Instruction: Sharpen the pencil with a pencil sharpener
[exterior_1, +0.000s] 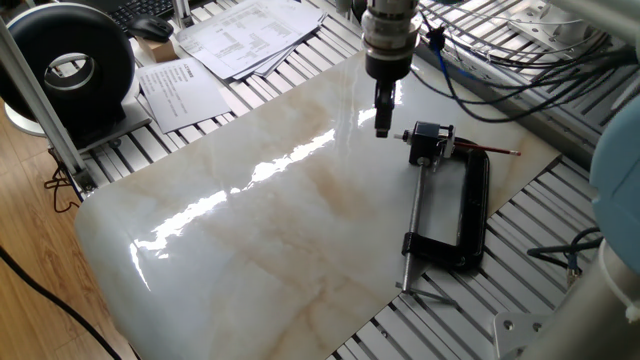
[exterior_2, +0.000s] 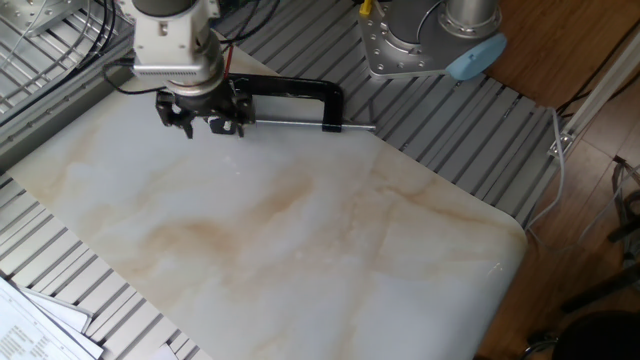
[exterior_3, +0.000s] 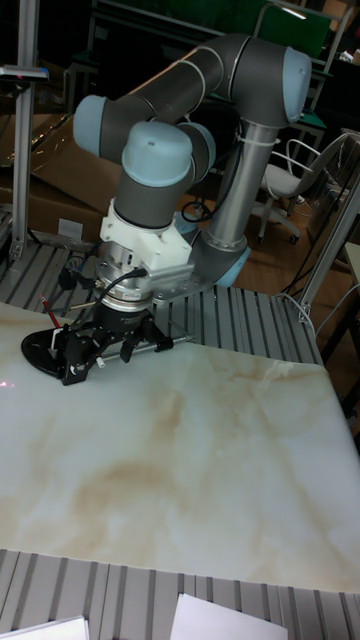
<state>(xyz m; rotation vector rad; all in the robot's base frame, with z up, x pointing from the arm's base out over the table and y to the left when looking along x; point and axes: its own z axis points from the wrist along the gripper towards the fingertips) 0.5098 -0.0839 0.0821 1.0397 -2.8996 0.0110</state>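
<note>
the robot's two-finger gripper (exterior_1: 382, 128) hangs over the glossy cream marble surface (exterior_1: 280, 230), just beside the small black-and-silver boxy pencil sharpener (exterior_1: 429, 143) but apart from it; in the other fixed view its jaws stand spread apart with nothing between them; the sharpener sits at the end of the long steel screw rod (exterior_1: 412, 228) of a large black c-shaped clamp (exterior_1: 472, 215) lying flat near the surface's edge; the thin dark red-brown pencil (exterior_1: 492, 150) is stuck in the back of the sharpener, its free end pointing away over the clamp's frame; printed paper sheets (exterior_1: 240, 35) rest well apart on the slatted metal bench (exterior_1: 120, 150).
</note>
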